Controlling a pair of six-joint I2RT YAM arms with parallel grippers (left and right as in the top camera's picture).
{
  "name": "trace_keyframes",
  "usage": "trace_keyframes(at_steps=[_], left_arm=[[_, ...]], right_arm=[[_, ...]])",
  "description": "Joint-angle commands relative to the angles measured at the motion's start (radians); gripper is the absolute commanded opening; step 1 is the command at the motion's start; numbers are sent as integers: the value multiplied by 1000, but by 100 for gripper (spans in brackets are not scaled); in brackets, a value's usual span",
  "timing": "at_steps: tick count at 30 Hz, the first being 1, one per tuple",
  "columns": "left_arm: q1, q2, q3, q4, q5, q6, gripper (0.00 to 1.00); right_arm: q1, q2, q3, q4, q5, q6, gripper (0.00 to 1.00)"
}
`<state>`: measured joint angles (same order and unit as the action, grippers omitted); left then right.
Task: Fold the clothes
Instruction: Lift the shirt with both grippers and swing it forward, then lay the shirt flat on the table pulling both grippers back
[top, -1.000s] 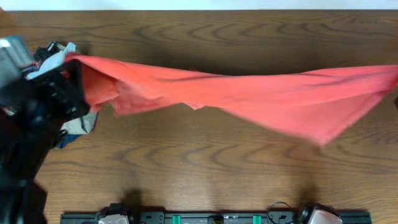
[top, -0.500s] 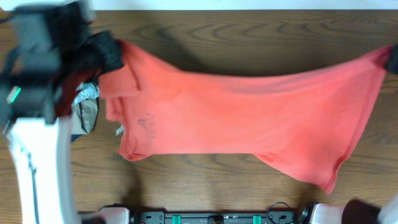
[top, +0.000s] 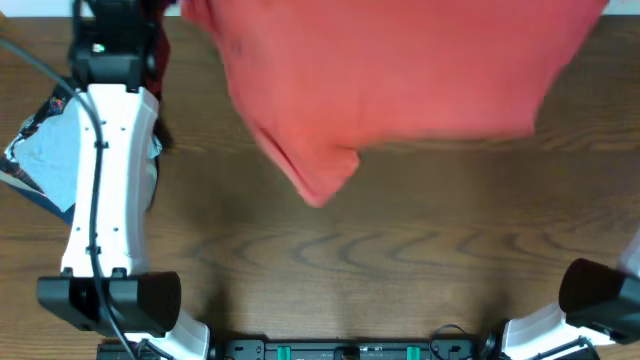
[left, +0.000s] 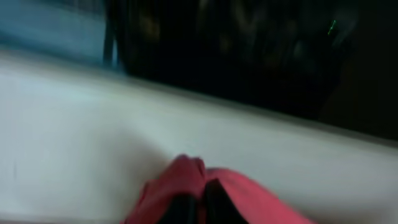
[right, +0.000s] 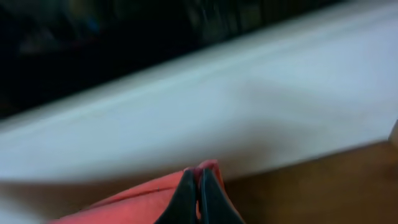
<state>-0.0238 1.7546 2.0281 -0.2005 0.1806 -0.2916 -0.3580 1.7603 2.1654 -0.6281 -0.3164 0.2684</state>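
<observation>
We see the brown wooden worktop (top: 400, 260) filling the overhead view. Across its far half spreads the red-orange T-shirt (top: 400, 70), blurred, its upper edge running out of frame and one corner drooping toward the middle of the worktop. The white left arm (top: 105, 200) reaches from its near base up the left side to the shirt's left end, while only the base of the right arm (top: 600, 295) shows at the near right corner. A light blue-grey garment (top: 45, 160) with a dark edge lies on the worktop, left of the left arm. In the wrist views, the left gripper (left: 194, 208) is closed on a bunched fold of the shirt, and the right gripper (right: 198, 193) is pinched tight on another edge of it.
</observation>
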Motion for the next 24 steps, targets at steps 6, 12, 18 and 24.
trace_keyframes(at_steps=[6,12,18,24], left_arm=[[29,-76,203,-286,-1,6,6],[21,-74,193,-830,31,5,5],[-26,-36,72,-1224,62,29,6],[-90,-31,-229,-1237,62,30,6]], right_arm=[[-82,-121,82,-178,76,-63,1],[-72,-86,32,-513,145,-195,1],[-71,-40,-159,-676,295,-199,1],[-71,-40,-427,-669,294,-195,1]])
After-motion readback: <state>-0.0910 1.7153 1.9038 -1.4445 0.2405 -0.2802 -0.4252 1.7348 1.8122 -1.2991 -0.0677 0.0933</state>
